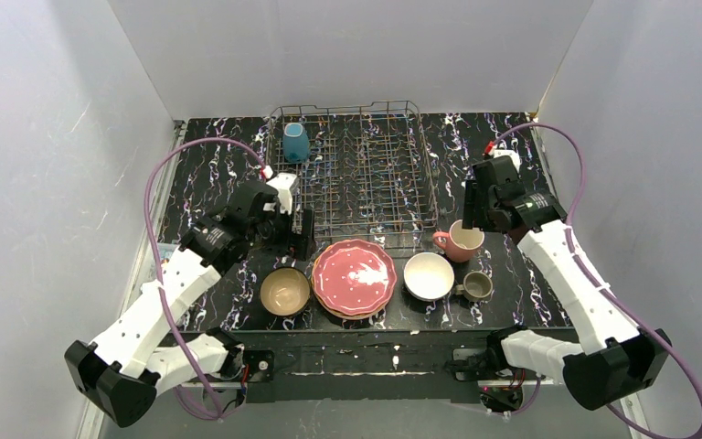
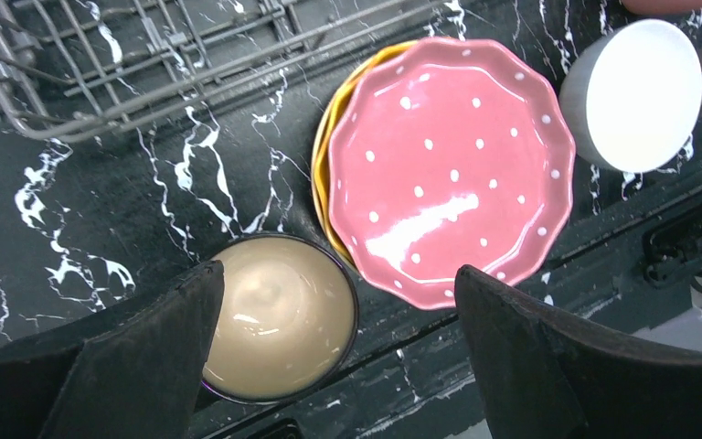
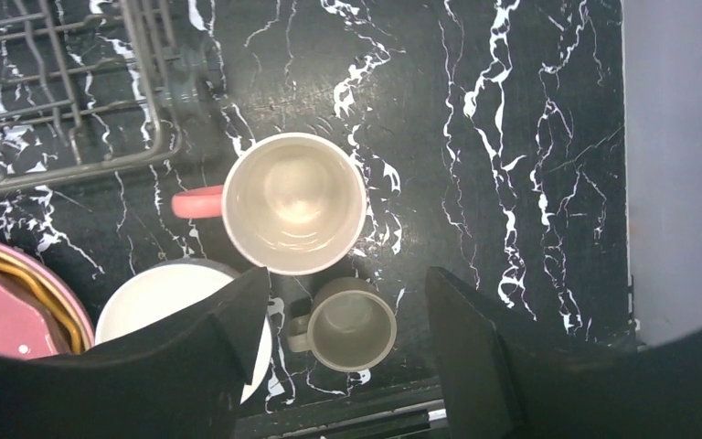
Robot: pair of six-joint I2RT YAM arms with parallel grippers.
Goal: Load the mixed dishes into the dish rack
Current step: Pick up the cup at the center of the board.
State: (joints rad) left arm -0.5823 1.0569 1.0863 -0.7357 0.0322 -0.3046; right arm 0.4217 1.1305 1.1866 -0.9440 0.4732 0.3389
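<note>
The dish rack (image 1: 356,169) stands at the back with a teal mug (image 1: 296,143) upside down in its left corner. In front lie a tan bowl (image 1: 285,291), a pink dotted plate (image 1: 354,276) stacked on an orange one (image 2: 329,137), a white bowl (image 1: 429,275), a pink mug (image 1: 460,241) and an olive-grey mug (image 1: 477,286). My left gripper (image 1: 291,233) is open and empty above the tan bowl (image 2: 279,315) and the plate (image 2: 448,169). My right gripper (image 1: 472,208) is open and empty above the pink mug (image 3: 292,203) and olive-grey mug (image 3: 352,325).
The black marbled table (image 1: 210,174) is walled by white panels on three sides. The rack's front rim shows in the left wrist view (image 2: 146,101) and the right wrist view (image 3: 73,165). The table's near edge (image 1: 384,334) runs just before the dishes.
</note>
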